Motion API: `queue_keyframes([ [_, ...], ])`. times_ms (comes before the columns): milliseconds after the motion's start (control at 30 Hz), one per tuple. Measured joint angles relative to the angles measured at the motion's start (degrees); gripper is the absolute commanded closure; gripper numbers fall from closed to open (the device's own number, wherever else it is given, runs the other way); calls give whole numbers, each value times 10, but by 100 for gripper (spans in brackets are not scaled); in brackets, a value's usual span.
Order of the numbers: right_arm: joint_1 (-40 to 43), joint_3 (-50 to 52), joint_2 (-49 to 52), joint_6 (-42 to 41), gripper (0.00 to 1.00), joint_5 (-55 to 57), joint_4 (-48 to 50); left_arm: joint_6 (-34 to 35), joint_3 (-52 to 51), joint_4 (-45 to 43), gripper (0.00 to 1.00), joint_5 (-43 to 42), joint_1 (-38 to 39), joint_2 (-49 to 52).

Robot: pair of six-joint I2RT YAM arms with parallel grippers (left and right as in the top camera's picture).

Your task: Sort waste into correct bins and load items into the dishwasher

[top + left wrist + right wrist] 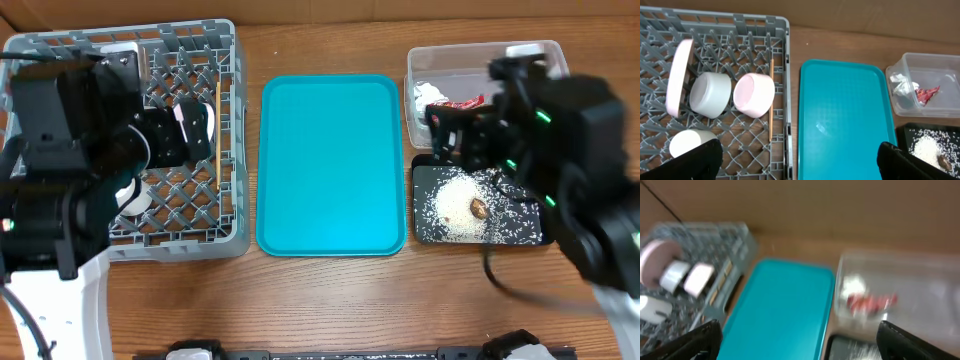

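No legible text, label, brand, number or sign in any view. Red-and-white wrapper [926, 94] in clear tub [925, 55]: markings too small to read. Right wrist view blurred, nothing readable there.

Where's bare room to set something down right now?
The teal tray, between the dish rack and the clear tub and black tray, is bare; so is the table in front of it. The rack holds a few dishes; both bins hold waste.
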State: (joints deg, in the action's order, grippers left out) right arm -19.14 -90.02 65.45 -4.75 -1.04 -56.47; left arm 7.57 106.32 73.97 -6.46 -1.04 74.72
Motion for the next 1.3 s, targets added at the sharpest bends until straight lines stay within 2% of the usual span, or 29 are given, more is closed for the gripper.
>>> queue_keyframes([
  [167,60,74,-114,51,0,2,96,0,0,0,0,-1,0,21],
  [333,148,245,-214,67,0,4,205,0,0,0,0,-2,0,50],
  [433,169,353,-265,70,0,4,211,0,0,0,0,-3,0,70],
  [533,175,438,-319,73,0,5,224,0,0,0,0,-3,0,86],
  [933,176,747,-561,76,0,-11,436,0,0,0,0,-4,0,151],
  [1100,176,821,-640,77,0,-27,477,0,0,0,0,-4,0,179],
  [1300,176,874,-646,77,0,-43,568,0,0,0,0,-4,0,207],
])
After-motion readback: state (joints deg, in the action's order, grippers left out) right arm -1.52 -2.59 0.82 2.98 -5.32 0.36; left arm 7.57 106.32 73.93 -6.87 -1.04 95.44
